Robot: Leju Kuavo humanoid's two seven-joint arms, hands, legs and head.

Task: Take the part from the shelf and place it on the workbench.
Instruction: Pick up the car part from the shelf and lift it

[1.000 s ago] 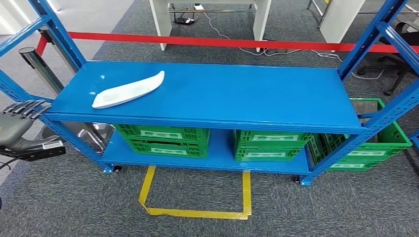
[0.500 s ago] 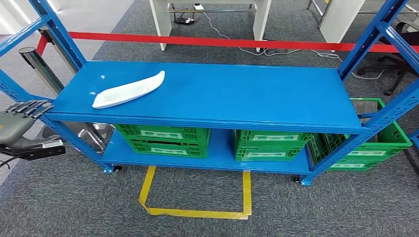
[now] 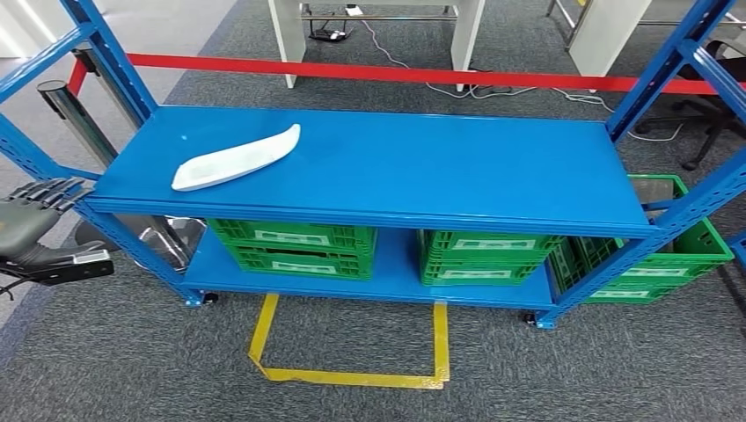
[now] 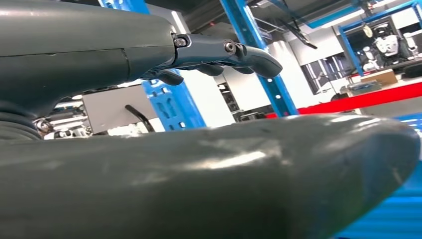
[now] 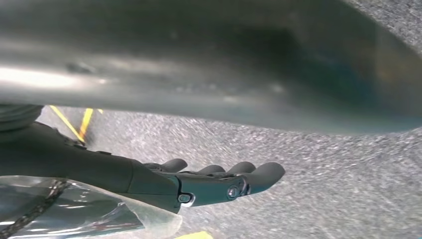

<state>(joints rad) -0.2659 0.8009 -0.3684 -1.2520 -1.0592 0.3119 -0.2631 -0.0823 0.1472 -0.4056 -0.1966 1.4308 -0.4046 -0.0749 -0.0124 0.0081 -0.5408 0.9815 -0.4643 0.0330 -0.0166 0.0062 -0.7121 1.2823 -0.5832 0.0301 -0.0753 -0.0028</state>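
While one white part [image 3: 236, 158] lies on the top board of the blue shelf [image 3: 493, 167], toward the upper left of the head view, neither hand touches it. It is long, curved and flat, lying aslant with its narrow tip pointing to the upper right, and nothing else shares that board with it.

On the lower board stand two stacks of two green crates [image 3: 295, 249] side by side under the top board, and more green crates sit at the right end, partly past the shelf's upright. On the grey carpet below the shelf, yellow tape [image 3: 352, 374] marks three sides of a square. A red strip [image 3: 413, 76] runs across the top of the frame behind the shelf.

One left hand [image 3: 26, 224] shows at the left edge of the head view, beside the front left corner of the shelf and apart from it. Its dark fingers [image 3: 53, 189] are stretched out and spread, holding nothing; the left wrist view shows the same left hand [image 4: 149, 99] with fingers extended in front of a blue upright. The right hand [image 5: 199, 184] appears in the right wrist view over the carpet, its fingers straight and apart, with nothing in them.
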